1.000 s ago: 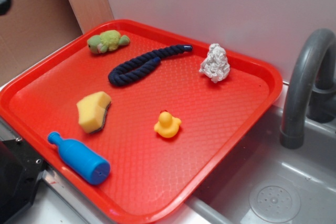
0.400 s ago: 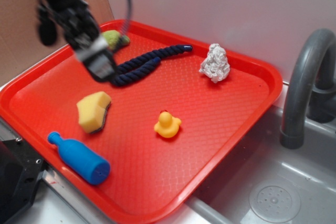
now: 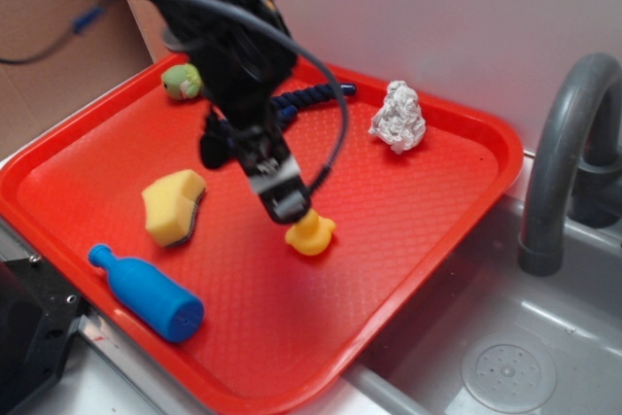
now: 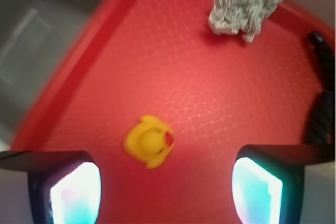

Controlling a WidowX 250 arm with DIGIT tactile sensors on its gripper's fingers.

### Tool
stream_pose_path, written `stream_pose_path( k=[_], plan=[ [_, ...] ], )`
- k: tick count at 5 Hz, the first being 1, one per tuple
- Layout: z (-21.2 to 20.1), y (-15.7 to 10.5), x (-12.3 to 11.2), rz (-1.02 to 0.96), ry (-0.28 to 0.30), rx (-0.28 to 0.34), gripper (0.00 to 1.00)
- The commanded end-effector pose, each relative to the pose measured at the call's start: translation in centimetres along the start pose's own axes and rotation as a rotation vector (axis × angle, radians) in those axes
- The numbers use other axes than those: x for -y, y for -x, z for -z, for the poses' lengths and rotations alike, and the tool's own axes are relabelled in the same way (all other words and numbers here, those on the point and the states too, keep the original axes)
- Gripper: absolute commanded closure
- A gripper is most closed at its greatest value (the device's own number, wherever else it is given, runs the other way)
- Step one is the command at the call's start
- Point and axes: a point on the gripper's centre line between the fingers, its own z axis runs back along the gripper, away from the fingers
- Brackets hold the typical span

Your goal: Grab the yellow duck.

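here yellow duck (image 4: 149, 142) upright (beak toward rope (image 4: 320, 114)), tool (image 4: 165, 184) wide open above.

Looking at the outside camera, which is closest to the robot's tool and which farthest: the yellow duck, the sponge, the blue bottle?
From the tool:
1. Yellow duck, right beneath its tip.
2. Sponge, off to the picture's left.
3. Blue bottle, at the tray's front-left edge.

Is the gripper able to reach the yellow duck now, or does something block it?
Probably yes. The gripper is open, and the yellow duck lies on the red tray nearly between its fingers, with nothing in the way.
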Motion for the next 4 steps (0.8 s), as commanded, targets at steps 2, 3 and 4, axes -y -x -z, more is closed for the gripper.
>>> stream_pose_path(
  k=[2, 3, 4],
  plan=[
    [4.5, 0.6, 1.8, -0.033, 0.143, -0.088, 0.00],
    [4.8, 0.5, 2.5, -0.045, 0.169, -0.041, 1.00],
    [4.1, 0.6, 1.4, -0.072, 0.149, -0.020, 1.00]
  ],
)
